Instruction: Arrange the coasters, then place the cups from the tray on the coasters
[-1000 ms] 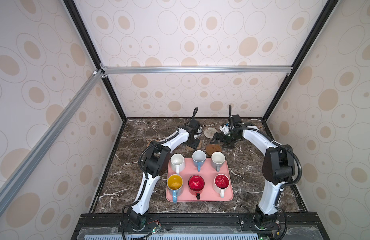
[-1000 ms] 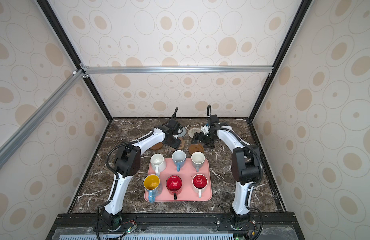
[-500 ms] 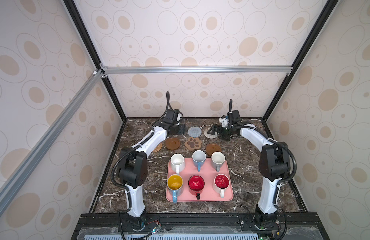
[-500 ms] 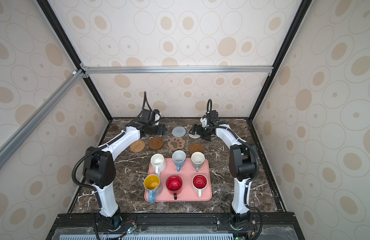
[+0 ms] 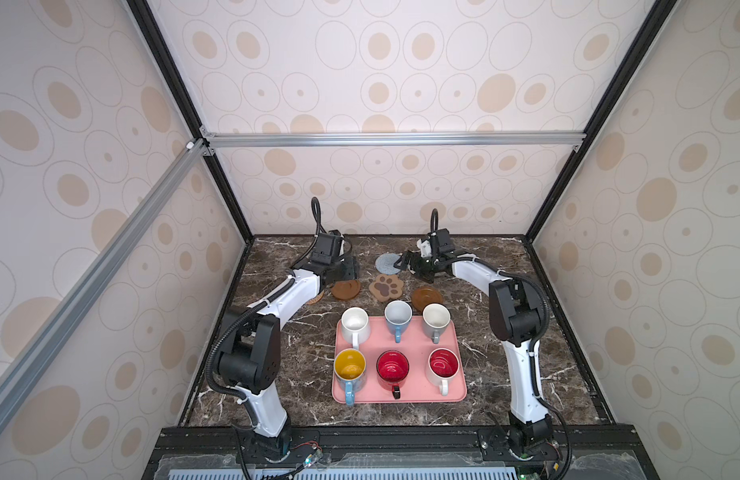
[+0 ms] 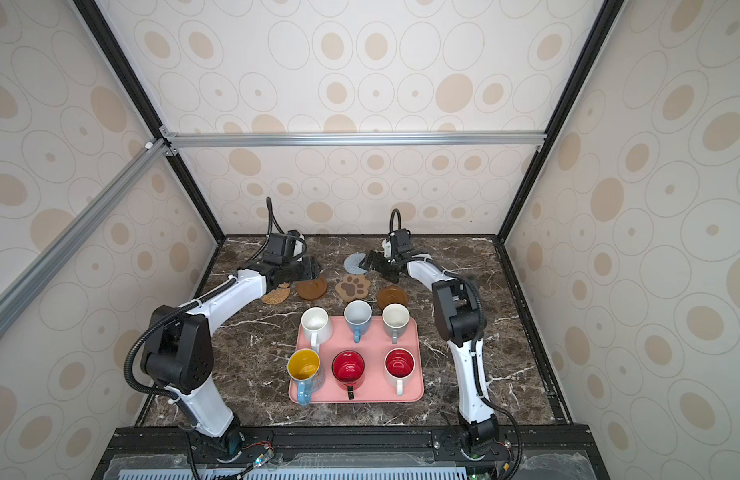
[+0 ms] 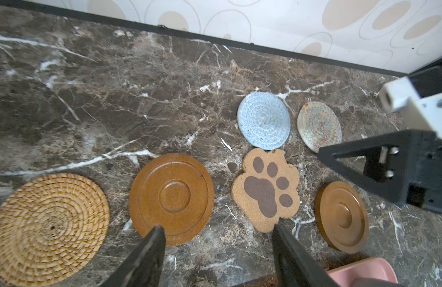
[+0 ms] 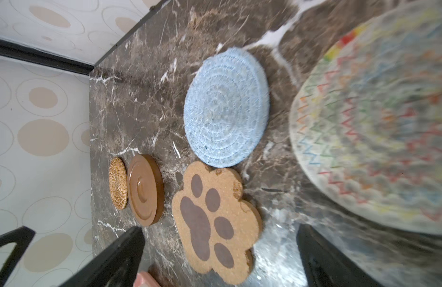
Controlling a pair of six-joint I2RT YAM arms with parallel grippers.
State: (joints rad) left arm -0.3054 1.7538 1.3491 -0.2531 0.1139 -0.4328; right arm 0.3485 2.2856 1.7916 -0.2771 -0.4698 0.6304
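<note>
My left gripper (image 7: 217, 229) and right gripper (image 8: 220, 229) both stand wide apart, holding nothing. One dark marble table (image 5: 310, 345); one large pink rectangular tray (image 5: 418, 395) on it holds six handled mugs (image 5: 392, 368); six small flat coasters (image 7: 171, 198) lie just beyond, under the grippers.

The left jaws have swung leftward, uncovering the paw-shaped coaster (image 5: 386, 286).

Four coasters lie flat in one row on the marble table (image 7: 115, 99), each apart from the next: rattan coaster (image 7: 47, 229), brown wooden disc (image 7: 171, 197), paw-shaped coaster (image 7: 265, 190), second wooden disc (image 7: 341, 216). Toward the wall, the blue-grey woven coaster (image 7: 263, 120) lies just beside the paw, with the cream woven coaster (image 7: 319, 129) next to it. The left gripper (image 7: 217, 228) has its jaws spread and empty. One corner of the pink tray (image 7: 364, 270) is visible.
</note>
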